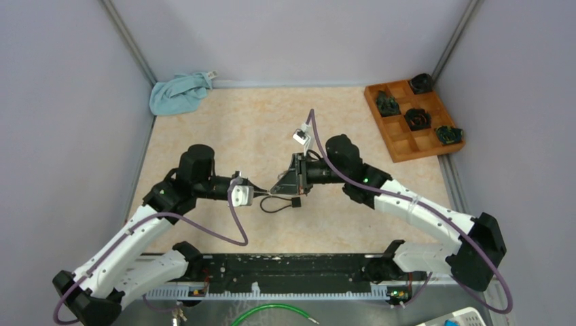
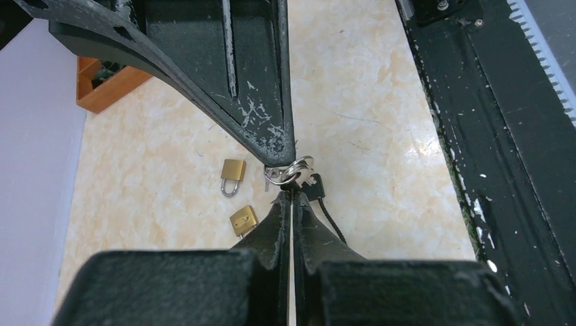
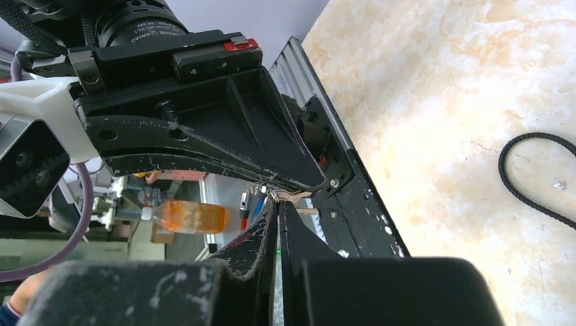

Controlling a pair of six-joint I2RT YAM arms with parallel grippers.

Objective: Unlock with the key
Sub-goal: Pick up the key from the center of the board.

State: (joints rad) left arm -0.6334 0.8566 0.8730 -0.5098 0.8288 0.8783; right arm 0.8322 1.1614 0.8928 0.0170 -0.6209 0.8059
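Left wrist view gives the clearest look: the left claw (image 2: pixel 292 200) comes up from the bottom edge with its fingers pressed together, and the right claw (image 2: pixel 284 157) comes down from the top, its fingers also pressed together. A small bunch of silver keys (image 2: pixel 291 174) on a ring sits between the two tips. The ring comes out right at the tip of the right claw, which pinches it. The left claw's tips touch the lower side of the bunch, and I cannot tell whether they grip a key or only press against it. A black block lies on the bench below the keys, with a black cord (image 2: pixel 333 221) trailing away from it.

Two brass padlocks lie on the bench (image 2: pixel 380 102) left of the claws. One padlock (image 2: pixel 233 175) lies flat with its shackle pointing toward the camera. The other padlock (image 2: pixel 244 220) lies partly behind the left claw's finger. Neither touches the keys.

Top external view shows both arms reaching in to meet near the middle of the bench, tip to tip, with the cord looped just beneath them. A blue cloth (image 1: pixel 178 93) lies in the far left corner, and a wooden tray (image 1: pixel 407 141) holding dark items sits at the far right
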